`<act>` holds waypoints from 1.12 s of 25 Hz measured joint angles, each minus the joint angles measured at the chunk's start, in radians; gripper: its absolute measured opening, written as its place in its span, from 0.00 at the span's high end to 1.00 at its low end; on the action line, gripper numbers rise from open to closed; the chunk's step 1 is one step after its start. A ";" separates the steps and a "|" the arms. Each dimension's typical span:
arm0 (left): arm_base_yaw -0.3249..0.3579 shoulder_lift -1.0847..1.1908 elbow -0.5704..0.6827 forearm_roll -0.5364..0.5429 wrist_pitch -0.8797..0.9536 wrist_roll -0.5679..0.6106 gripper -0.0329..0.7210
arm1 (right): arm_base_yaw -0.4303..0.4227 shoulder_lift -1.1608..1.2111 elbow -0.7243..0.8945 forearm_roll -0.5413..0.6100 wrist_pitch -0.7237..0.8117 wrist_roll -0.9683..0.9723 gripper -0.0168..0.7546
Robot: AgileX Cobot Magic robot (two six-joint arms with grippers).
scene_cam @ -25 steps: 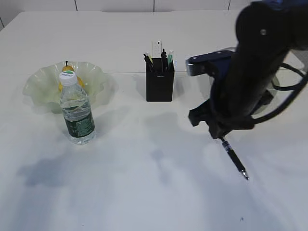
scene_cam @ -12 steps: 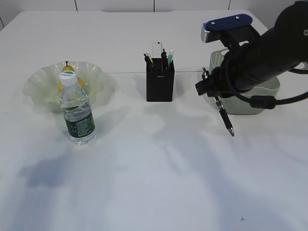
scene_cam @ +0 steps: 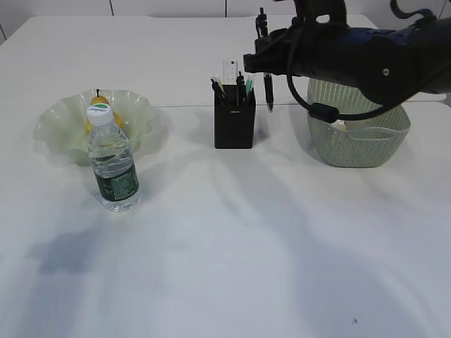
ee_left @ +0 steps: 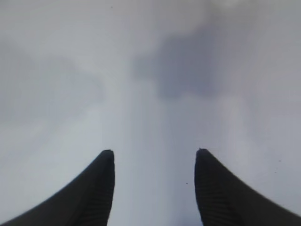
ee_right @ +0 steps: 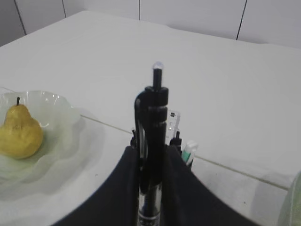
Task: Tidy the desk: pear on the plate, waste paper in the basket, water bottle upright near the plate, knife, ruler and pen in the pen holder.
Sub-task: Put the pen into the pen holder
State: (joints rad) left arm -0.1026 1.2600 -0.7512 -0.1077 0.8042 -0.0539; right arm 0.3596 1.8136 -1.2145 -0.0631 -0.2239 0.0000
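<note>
Right arm (scene_cam: pixel 366 60): matte black, thick rounded casing with a faint sheen; a small pale fastener dot on its flank. A black cable (scene_cam: pixel 331 111) loops below it, carrying a stubby cylindrical black collar.

Right gripper (ee_right: pixel 150 183): two black, smoothly curved fingers (ee_right: pixel 124 188), matte finish.

Left gripper (ee_left: pixel 153 188): two black fingers (ee_left: pixel 96 188) tapering to blunt rounded tips, inner faces finely ribbed, slightly glossy.
</note>
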 joint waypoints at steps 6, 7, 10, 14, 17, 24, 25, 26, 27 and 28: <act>0.000 0.000 0.000 0.000 0.000 0.000 0.45 | 0.000 0.158 -0.199 0.000 -0.025 0.000 0.87; 0.000 0.000 0.000 0.000 0.000 0.000 0.45 | 0.000 0.185 -0.236 0.000 -0.027 0.000 0.87; 0.000 0.000 0.000 0.000 0.000 0.000 0.45 | 0.000 0.255 -0.324 0.000 -0.029 0.000 0.87; 0.000 0.000 0.000 0.000 0.000 0.000 0.45 | 0.000 0.333 -0.410 0.000 -0.031 0.000 0.87; 0.000 0.000 0.000 0.000 0.000 0.000 0.45 | 0.000 0.374 -0.446 0.000 -0.040 0.000 0.87; 0.000 0.000 0.000 0.000 0.001 0.000 0.45 | 0.000 0.434 -0.455 0.000 -0.078 0.000 0.87; 0.000 0.000 0.000 0.000 0.001 0.000 0.45 | 0.000 0.441 -0.457 0.000 -0.080 0.000 0.87; 0.000 0.000 0.000 0.000 0.001 0.000 0.45 | 0.000 0.447 -0.457 0.000 -0.080 0.000 0.87; 0.000 0.000 0.000 0.000 0.001 0.000 0.45 | 0.000 0.454 -0.457 0.000 -0.080 0.000 0.87; 0.000 0.000 0.000 0.000 0.001 0.000 0.45 | 0.000 0.460 -0.457 0.000 -0.081 0.000 0.87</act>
State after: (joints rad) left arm -0.1026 1.2600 -0.7512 -0.1077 0.8057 -0.0539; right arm 0.3596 2.2736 -1.6717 -0.0631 -0.3046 0.0000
